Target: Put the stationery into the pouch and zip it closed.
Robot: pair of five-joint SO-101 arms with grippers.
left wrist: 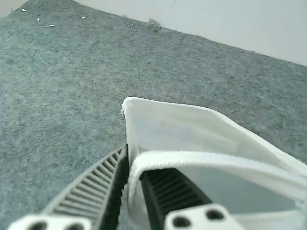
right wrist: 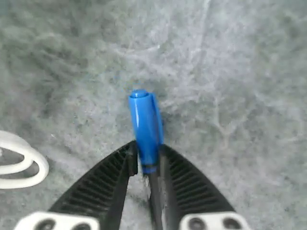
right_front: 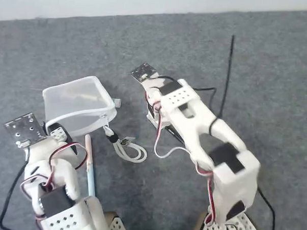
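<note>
The translucent white pouch (right_front: 77, 105) sits at the left of the grey carpet with its mouth held open. My left gripper (right_front: 53, 130) is shut on the near-left end of the zip rim; the left wrist view shows the pouch rim (left wrist: 201, 160) pinched by the left gripper (left wrist: 129, 155). My right gripper (right wrist: 146, 153) is shut on a blue pen (right wrist: 145, 125) just above the carpet. From above, the right gripper (right_front: 153, 114) is to the right of the pouch, largely hidden under its arm. A second pen (right_front: 89, 166), pink and light blue, lies by the left arm.
The pouch's white strap (right_front: 128, 146) loops on the carpet between the arms, and the strap (right wrist: 21, 160) lies close beside the right gripper. A black cable (right_front: 226, 76) runs back on the right. Bare carpet stretches beyond both arms.
</note>
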